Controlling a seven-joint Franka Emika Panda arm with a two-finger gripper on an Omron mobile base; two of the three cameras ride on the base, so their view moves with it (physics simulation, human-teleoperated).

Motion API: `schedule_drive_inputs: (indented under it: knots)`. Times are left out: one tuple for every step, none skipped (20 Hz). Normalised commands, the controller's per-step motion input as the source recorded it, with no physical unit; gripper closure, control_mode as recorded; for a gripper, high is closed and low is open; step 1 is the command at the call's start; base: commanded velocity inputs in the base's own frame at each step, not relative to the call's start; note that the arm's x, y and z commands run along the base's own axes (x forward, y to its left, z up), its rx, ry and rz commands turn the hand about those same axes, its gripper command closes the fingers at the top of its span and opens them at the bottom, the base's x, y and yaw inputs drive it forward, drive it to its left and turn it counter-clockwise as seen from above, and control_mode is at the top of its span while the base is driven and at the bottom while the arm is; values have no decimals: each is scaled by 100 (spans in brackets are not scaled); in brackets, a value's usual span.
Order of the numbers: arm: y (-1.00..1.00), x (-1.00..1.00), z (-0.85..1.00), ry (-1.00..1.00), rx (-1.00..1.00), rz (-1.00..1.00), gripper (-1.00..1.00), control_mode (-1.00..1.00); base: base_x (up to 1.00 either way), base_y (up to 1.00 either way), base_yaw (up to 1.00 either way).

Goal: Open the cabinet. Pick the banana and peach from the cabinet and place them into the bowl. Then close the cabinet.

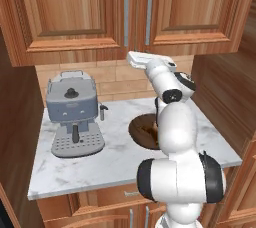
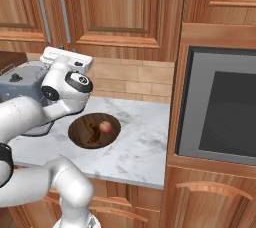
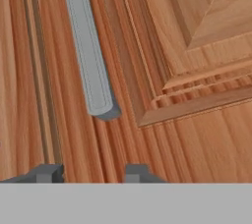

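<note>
Nearest the hand camera, the pincer (image 3: 87,173) points at the cabinet (image 3: 197,46); its two dark tips stand apart with nothing between them, a moderately wide gap. Just beyond them hangs the lower end of a silver handle (image 3: 91,61), close but, as far as I can judge, not yet between the fingers.

Both cabinet doors look shut in the base views, so the closing seems either done or nearly so. On the marble desk (image 2: 135,147), the bowl (image 2: 94,130) holds the peach (image 2: 105,126), with a darker curved shape beside it that I take for the banana (image 2: 91,133), though it is hard to make out. A grey coffee machine (image 1: 72,112) stands to the left of the bowl.

One risk: if a door is not fully seated, a push off-centre near the handle could let the tips slip along the wood or catch the bar and drag the door back open. Pulling the arm away low could also knock the bowl.
</note>
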Motion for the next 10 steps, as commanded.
schedule_drive_inputs:
  knots:
    - [-53, 100, -65, 0, 9, -2, -100, -100, 0, 0, 0]
    - [-44, 100, -76, 0, 5, -3, -100, -100, 0, 0, 0]
    - [-6, 100, -100, 0, 0, -8, -100, -100, 0, 0, 0]
    - [0, 100, -100, 0, -2, -16, -100, -100, 0, 0, 0]
    - [0, 100, -93, 0, -9, -21, -100, -100, 0, 0, 0]
    - [5, 100, -79, 0, -15, -27, -100, -100, 0, 0, 0]
    - [6, 100, -62, 0, -14, -27, -100, -100, 0, 0, 0]
    - [7, 100, -56, 0, -14, -27, -100, -100, 0, 0, 0]
    - [5, 100, -59, 0, -13, -27, -100, -100, 0, 0, 0]
    - [6, 100, -56, 0, -13, -26, -100, -100, 0, 0, 0]
